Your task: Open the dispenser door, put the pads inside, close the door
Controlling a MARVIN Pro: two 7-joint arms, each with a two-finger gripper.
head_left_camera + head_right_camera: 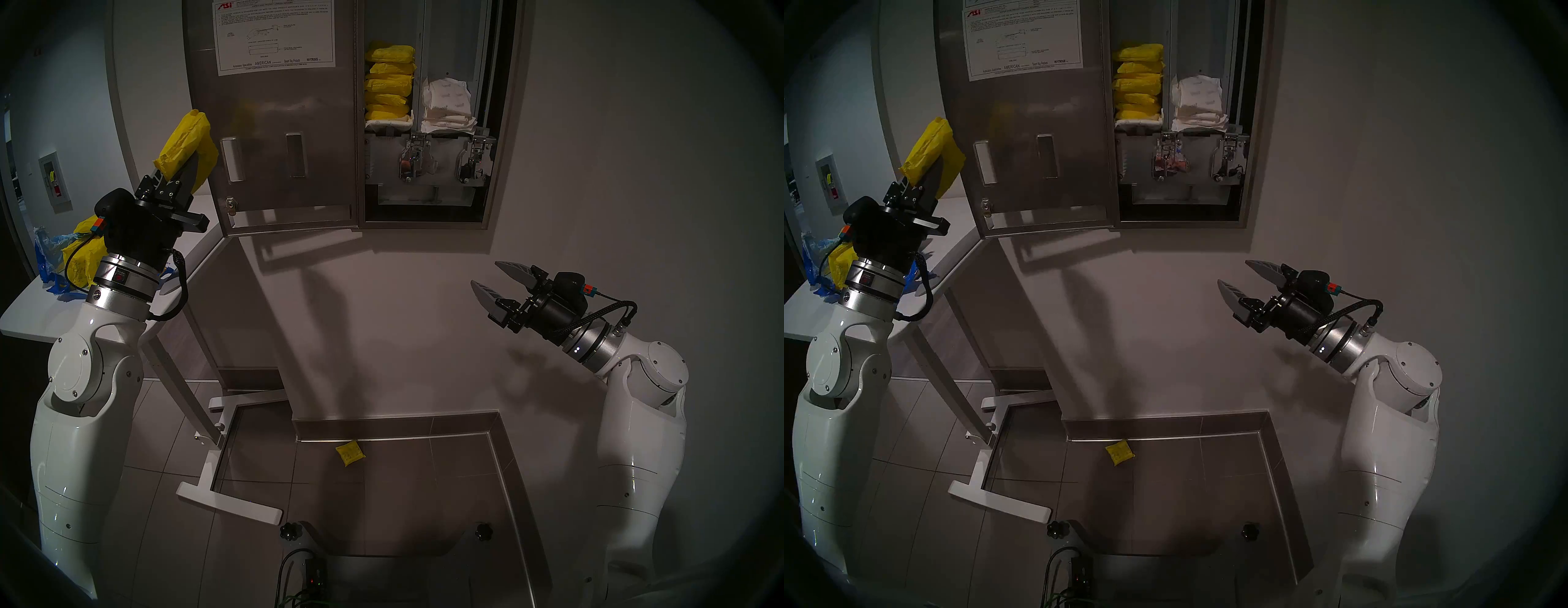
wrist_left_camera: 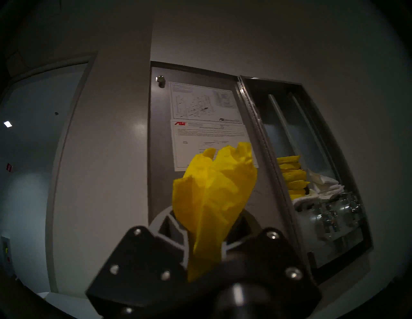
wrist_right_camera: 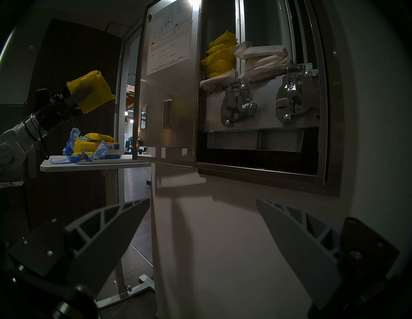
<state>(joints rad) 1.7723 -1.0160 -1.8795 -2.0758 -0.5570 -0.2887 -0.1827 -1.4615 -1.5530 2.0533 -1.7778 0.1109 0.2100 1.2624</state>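
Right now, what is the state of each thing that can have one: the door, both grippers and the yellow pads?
dispenser door: swung fully open.
left gripper: shut on a yellow pad, raised beside the door.
right gripper: open, empty.
yellow stack: loaded in the left column.
fallen pad: lying on the floor.

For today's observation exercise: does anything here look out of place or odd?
Yes. One yellow pad lies on the floor by the wall, under the open dispenser, apparently dropped. The left gripper holds another pad.
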